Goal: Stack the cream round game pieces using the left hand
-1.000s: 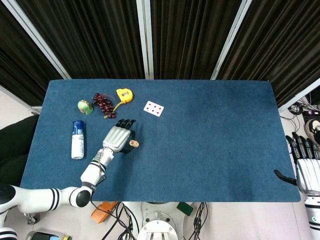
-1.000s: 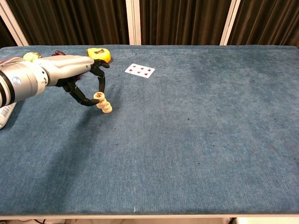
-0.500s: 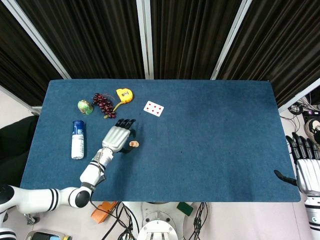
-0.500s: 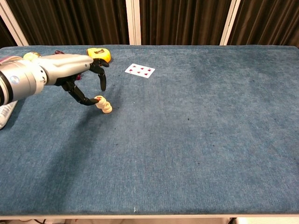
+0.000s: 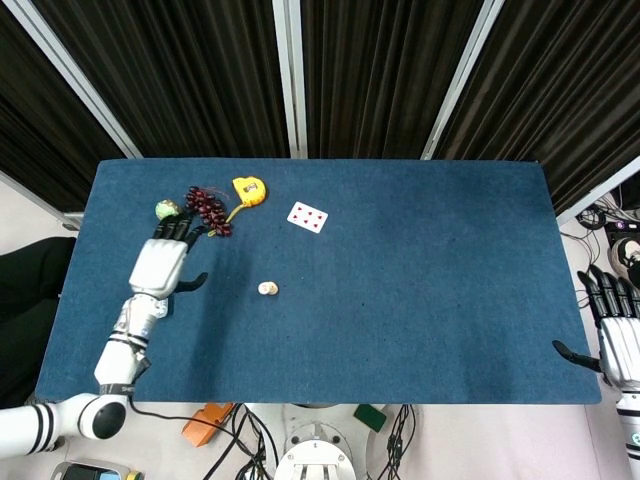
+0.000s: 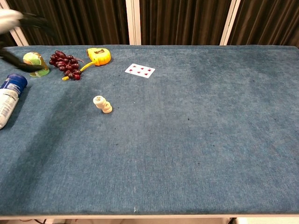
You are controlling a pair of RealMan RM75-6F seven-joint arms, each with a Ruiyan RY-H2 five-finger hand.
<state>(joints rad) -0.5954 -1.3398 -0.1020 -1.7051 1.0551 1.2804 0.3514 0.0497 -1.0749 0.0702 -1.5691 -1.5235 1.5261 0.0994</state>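
Two cream round game pieces [image 5: 266,289] [image 6: 102,104] sit together on the blue table; in the chest view one leans on top of the other, its marked face up. My left hand [image 5: 161,264] hovers well to their left with fingers spread and nothing in it; the chest view catches only a blur of the left hand [image 6: 18,28] in the top left corner. My right hand [image 5: 612,340] rests open off the table's right edge.
At the back left lie a green-gold ball [image 6: 35,62], dark grapes [image 6: 67,65], a yellow tape measure [image 6: 98,55] and a blue-capped bottle [image 6: 8,95]. A playing card [image 5: 307,217] lies behind the pieces.
My left hand let go of the pieces and pulled away up and to the left, uncovering the bottle. The pieces stay leaning together. The right hand stayed put.
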